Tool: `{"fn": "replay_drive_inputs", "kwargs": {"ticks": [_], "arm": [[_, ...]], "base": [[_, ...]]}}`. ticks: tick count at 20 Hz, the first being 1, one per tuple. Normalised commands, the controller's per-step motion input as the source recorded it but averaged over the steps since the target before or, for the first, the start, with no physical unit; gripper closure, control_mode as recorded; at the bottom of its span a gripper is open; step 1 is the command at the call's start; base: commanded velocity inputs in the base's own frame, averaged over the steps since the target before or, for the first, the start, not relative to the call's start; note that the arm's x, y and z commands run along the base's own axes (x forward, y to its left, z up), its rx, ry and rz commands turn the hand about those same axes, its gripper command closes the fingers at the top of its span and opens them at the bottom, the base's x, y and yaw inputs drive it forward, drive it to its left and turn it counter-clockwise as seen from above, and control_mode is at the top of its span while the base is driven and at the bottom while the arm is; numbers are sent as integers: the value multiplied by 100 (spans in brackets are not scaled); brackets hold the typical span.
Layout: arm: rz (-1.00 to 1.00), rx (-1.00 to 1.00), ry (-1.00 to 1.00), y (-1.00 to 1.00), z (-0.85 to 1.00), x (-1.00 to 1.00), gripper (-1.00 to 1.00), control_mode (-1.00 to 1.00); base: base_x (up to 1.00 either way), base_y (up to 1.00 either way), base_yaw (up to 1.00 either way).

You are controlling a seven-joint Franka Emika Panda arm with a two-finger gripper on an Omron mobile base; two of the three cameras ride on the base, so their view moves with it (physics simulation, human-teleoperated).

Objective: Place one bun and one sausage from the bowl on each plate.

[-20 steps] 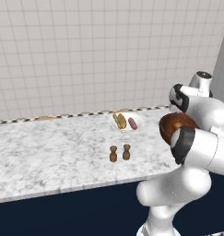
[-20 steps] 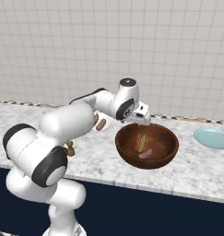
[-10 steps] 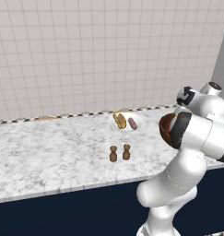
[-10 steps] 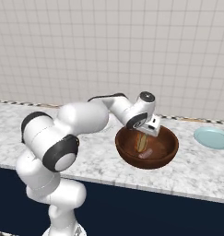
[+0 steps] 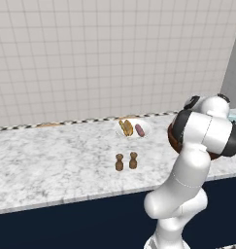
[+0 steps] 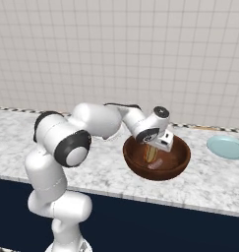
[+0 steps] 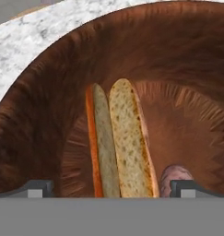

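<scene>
From the left base view I see the white plate (image 5: 132,128) near the counter's (image 5: 51,160) back edge, carrying a bun and a sausage. From the right base view my gripper (image 6: 155,150) hangs inside the bowl (image 6: 157,156), the teal plate (image 6: 225,146) toward the right end. In the hand view my jaws are released, straddling the bun (image 7: 117,140); a sausage (image 7: 174,177) lies beside it.

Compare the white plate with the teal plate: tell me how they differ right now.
The white plate already carries a bun and a sausage; the teal plate lies bare. The white plate sits to the left of the wooden bowl, beyond two small brown shakers; the teal plate sits to the bowl's right. One is plain white, the other pale blue-teal. Both are small, round, shallow and rest flat on the marble counter.
</scene>
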Motion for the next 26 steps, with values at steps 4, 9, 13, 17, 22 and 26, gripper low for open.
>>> {"fn": "replay_drive_inputs", "kwargs": {"ticks": [4,9,13,17,22,26], "arm": [[0,-5,4,19,-19,0,-100,-100],[0,-3,4,16,0,0,-100,-100],[0,-3,1,18,0,0,-100,-100],[0,-12,1,2,-10,0,-100,-100],[0,-10,0,0,-14,0,-100,-100],[1,0,-1,0,-10,-3,-100,-100]], "base": [[0,0,0],[0,0,0],[0,0,0],[0,0,0],[0,0,0],[0,0,0]]}}
